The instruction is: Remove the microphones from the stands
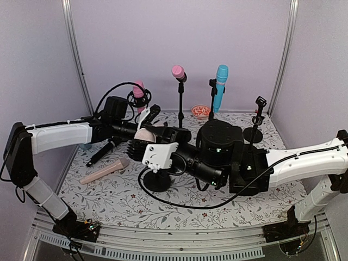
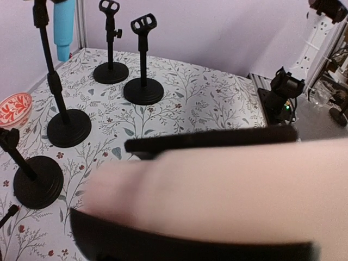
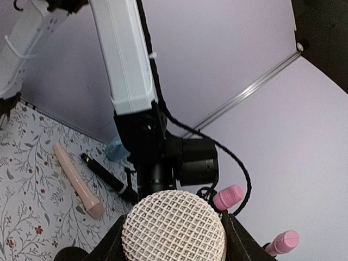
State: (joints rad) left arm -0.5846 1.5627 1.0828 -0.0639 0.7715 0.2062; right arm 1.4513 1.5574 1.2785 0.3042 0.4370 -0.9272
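The microphone [image 1: 145, 134] has a pale beige body [image 2: 217, 185] and a cream mesh head [image 3: 174, 225]. It is held above the middle of the table between both arms. My left gripper [image 2: 100, 182] is shut across the beige body, one black finger above it and one below. My right gripper [image 3: 175, 246] is shut on the mesh head, a black finger pressed against each side. The round black base of a stand [image 1: 157, 181], ringed by a black cable, sits just below the grippers. Its clip is hidden under my right wrist.
At the back, stands hold a pink microphone [image 1: 178, 71], a blue one [image 1: 220, 87] and another pink one [image 1: 139, 91]. An empty stand [image 1: 259, 117] is at right, a red bowl [image 1: 201, 111] behind. A beige microphone [image 1: 105, 171] and a black one [image 1: 103, 152] lie left.
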